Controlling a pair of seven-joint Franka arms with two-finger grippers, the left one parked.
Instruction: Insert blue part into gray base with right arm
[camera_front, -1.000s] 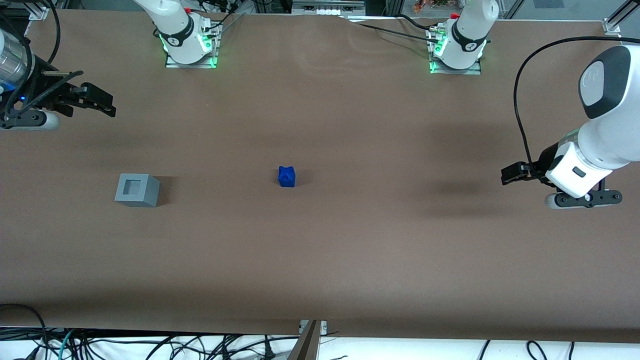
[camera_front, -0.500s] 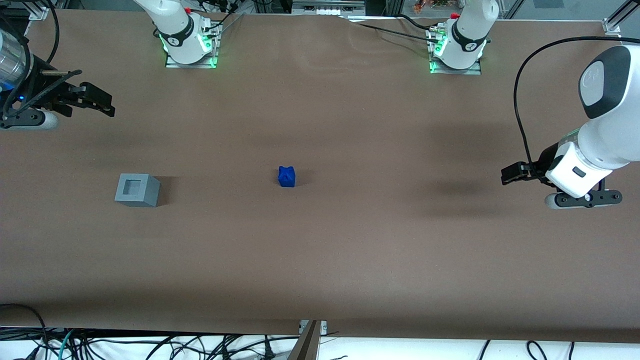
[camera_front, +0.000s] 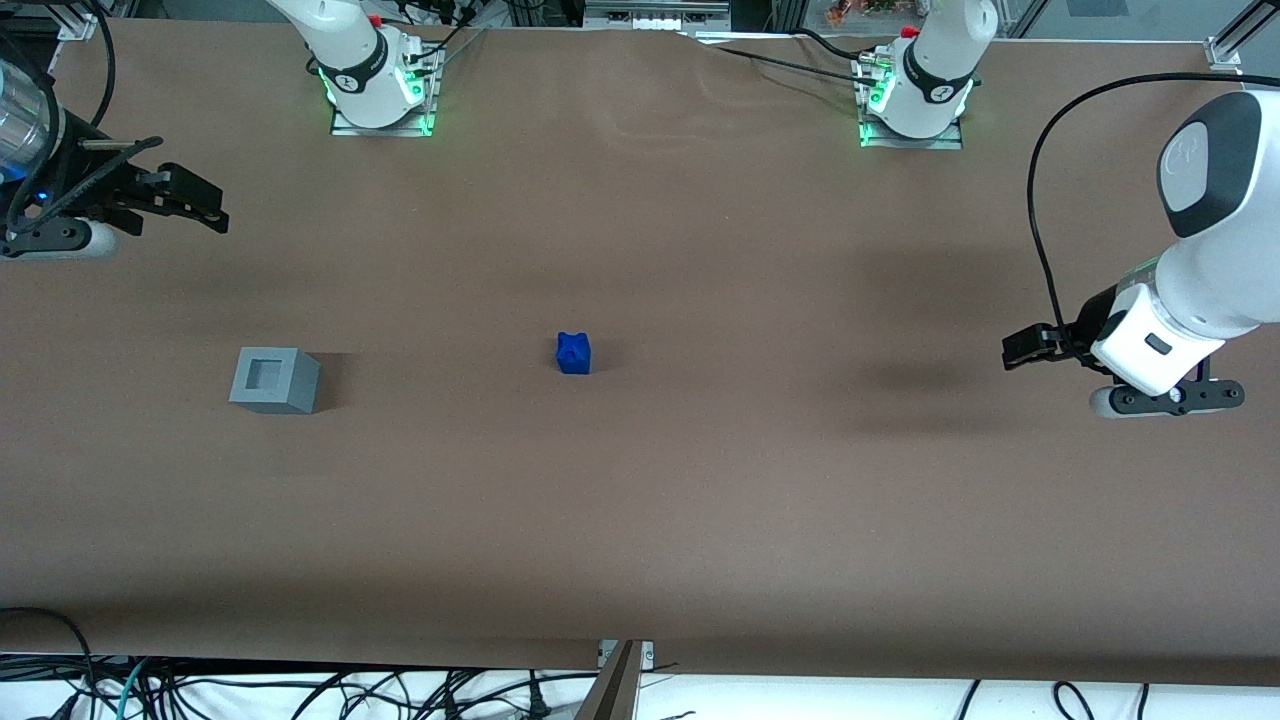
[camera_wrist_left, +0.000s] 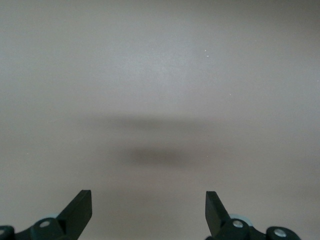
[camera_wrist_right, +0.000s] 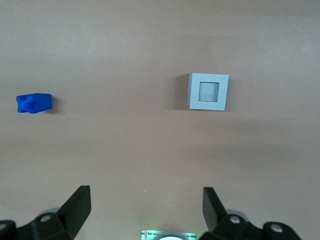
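Brown matting covered the whole bench (camera_front: 700, 500), with loose cables hanging along the edge nearest the front camera. The right arm (camera_front: 30, 130) hung high over the working arm's end of the bench, its blue wrist light lit, and its jaws (camera_front: 215, 215) stood wide apart with nothing between them; the wrist view showed both fingers (camera_wrist_right: 75, 207) spread over bare matting.

The gray base (camera_front: 272, 380) sat on the bench, nearer to the front camera than the jaws and not far off sideways from them, its square recess facing up and unfilled. The blue part (camera_front: 573, 353) lay near the middle of the bench, well apart from the base and farther toward the parked arm's end, resting with its notched, bumpy end visible.

From the jaws, then, the blue part lay a long reach sideways toward the parked arm's end and somewhat nearer the front camera, farther off than the base. In the wrist view the blue part (camera_wrist_right: 33, 103) showed its longer side running along the gap between the fingers, so the jaws looked likely to need travel and perhaps some turning. Nothing had yet been picked up.
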